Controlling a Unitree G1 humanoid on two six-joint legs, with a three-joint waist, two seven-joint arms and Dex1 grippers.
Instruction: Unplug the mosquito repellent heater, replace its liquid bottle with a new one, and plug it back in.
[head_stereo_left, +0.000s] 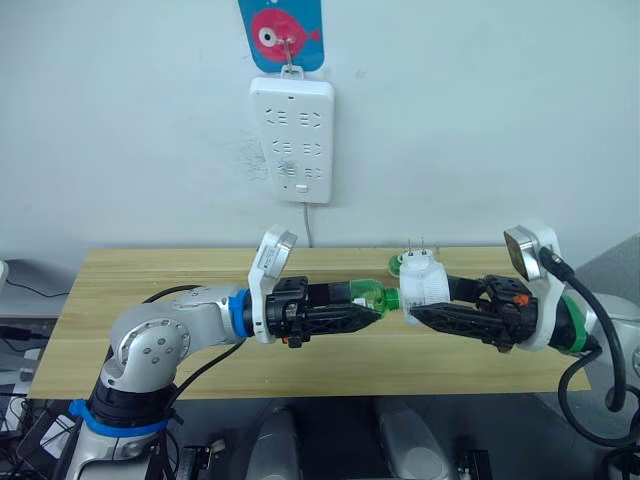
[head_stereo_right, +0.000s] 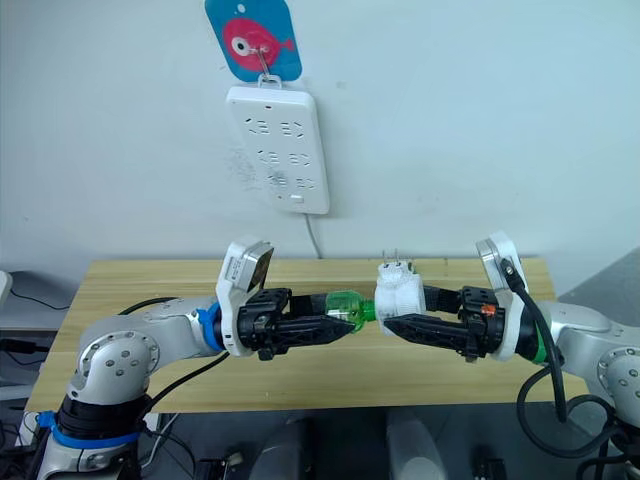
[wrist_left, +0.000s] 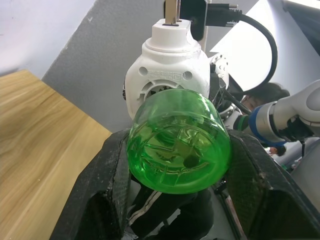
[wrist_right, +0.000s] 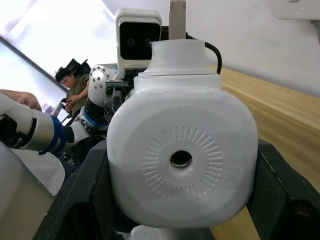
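Right claw (head_stereo_left: 425, 308) clenched on heater (head_stereo_left: 421, 285), prongs up, held above table (head_stereo_left: 150, 290). Left claw (head_stereo_left: 375, 308) grips green bottle (head_stereo_left: 367, 295) at heater's base, axes aligned for twisting. Power strip (head_stereo_left: 291, 138) on wall, unoccupied.

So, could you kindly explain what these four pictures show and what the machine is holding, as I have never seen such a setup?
This is a humanoid robot with two arms, each ending in a two-fingered black gripper. The two wide pictures come from cameras in its head, looking down over a wooden table. The two close-ups come from cameras on its wrists.

The left gripper is shut on a green liquid bottle. The right gripper is shut on the mosquito repellent heater, a small white unit with its metal prongs pointing up. Bottle and heater meet end to end above the table, the bottle's neck at the heater.

On the wall hangs a white power strip. A small green-and-white object lies on the table behind the heater. A person sits in the background of the wrist pictures.
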